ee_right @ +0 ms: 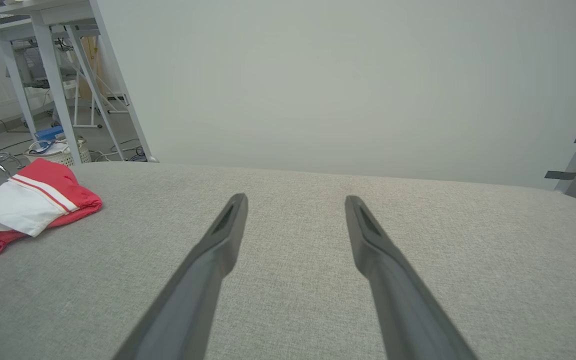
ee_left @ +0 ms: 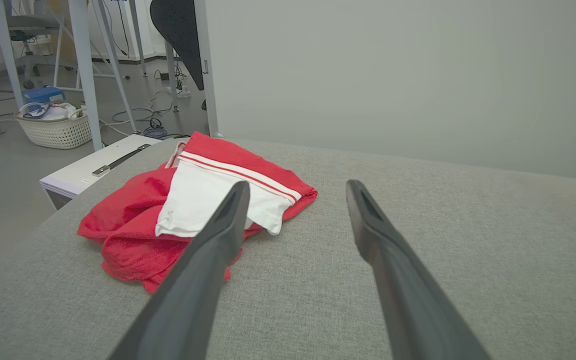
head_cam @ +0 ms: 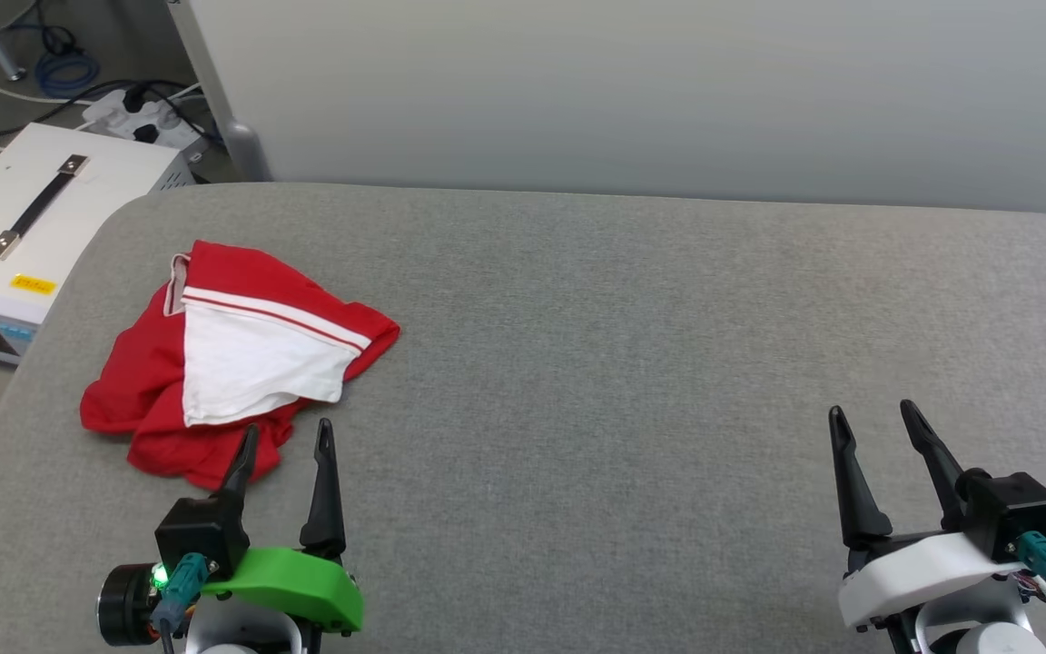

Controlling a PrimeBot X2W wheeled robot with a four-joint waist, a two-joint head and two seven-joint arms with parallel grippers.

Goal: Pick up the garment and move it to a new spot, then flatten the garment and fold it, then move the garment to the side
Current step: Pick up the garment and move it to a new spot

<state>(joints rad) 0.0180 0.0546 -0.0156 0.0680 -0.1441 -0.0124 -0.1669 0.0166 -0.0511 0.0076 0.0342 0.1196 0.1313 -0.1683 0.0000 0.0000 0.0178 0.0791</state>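
A: State the work surface and the room.
B: A grey fabric-covered desk (head_cam: 668,363) with rounded corners. A pale partition panel (head_cam: 632,91) stands behind it.
A: Surrounding items?
B: A white case (head_cam: 42,209) with a strap handle stands on the floor off the desk's left edge, and a power strip (head_cam: 137,118) lies beyond it. The garment (head_cam: 241,354) lies crumpled on the left part of the desk, red with a white striped sleeve on top.
A: Hand states?
B: The left hand (head_cam: 287,425) is spread and empty, just beside the garment's near edge; it is not touching the garment. The right hand (head_cam: 873,409) is spread and empty, well apart, over bare desk.
A: View differences?
B: The left wrist view adds a white basket (ee_left: 58,127) on the floor. The right wrist view places the garment at its left edge.
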